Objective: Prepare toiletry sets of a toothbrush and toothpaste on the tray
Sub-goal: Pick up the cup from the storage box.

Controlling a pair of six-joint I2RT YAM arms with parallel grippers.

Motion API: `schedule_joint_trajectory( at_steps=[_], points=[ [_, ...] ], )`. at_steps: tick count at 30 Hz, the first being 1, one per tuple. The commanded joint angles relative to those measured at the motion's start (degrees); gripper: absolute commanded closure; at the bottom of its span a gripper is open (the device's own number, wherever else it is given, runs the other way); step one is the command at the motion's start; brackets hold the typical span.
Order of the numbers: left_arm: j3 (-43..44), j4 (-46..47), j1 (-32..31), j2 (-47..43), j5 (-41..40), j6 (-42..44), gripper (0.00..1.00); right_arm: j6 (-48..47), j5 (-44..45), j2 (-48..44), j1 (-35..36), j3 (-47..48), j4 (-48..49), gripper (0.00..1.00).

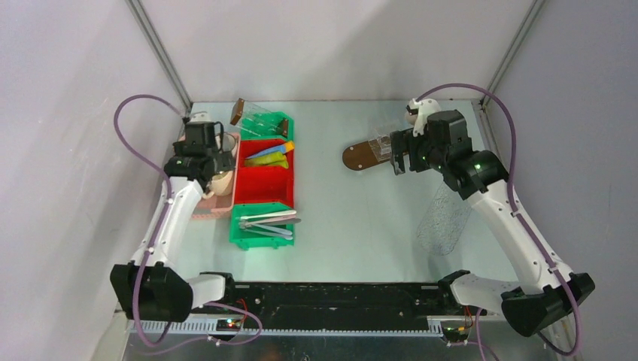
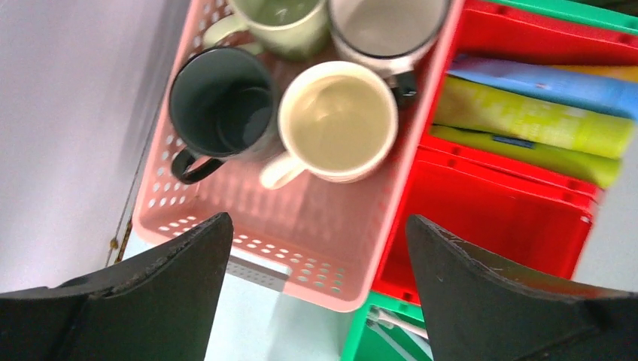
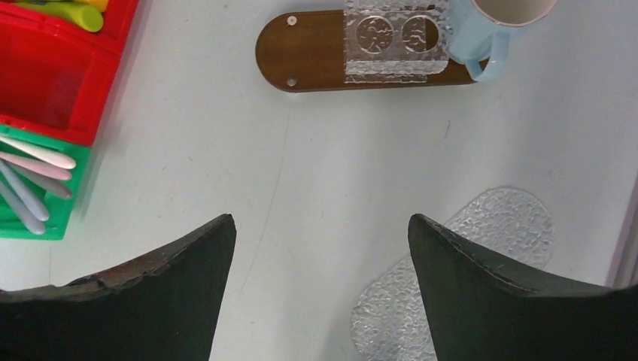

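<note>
Nothing legible in any view. Green tube (image 2: 553,156) in the red bin (image 2: 496,207): a short dark printed strip along its upper edge, too blurred to read. Yellow tube (image 2: 527,116) just beside it: faint pale specks, possibly print, cannot be made out.

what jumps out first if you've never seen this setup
The bright red bin left of centre holds yellow, green and blue tubes. Beside it sits a pink basket of mugs. Toward the far right, a brown oval tray has a pale blue mug at its end.
</note>
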Motion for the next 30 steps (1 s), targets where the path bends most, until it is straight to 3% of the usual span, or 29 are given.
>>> schedule_joint_trajectory(
  at_steps=[1,13,21,30],
  points=[
    [3.10,-2.12,6.33,2.46,1.75,0.04,0.10,1.36,-2.70,-2.95,0.87,-1.98,3.42,0.12],
    [8.13,-3.76,21.64,12.45,5.00,0.77,0.26,-0.14,-0.37,-6.01,4.99,-4.73,5.21,0.09],
    [11.44,-4.40,25.05,18.79,5.35,0.80,0.30,-0.62,1.06,-5.63,6.82,-5.81,6.10,0.08],
    [9.98,-1.26,26.88,22.47,7.36,-0.11,0.46,-0.19,0.28,-2.24,7.12,-5.68,6.28,0.08]
  ],
)
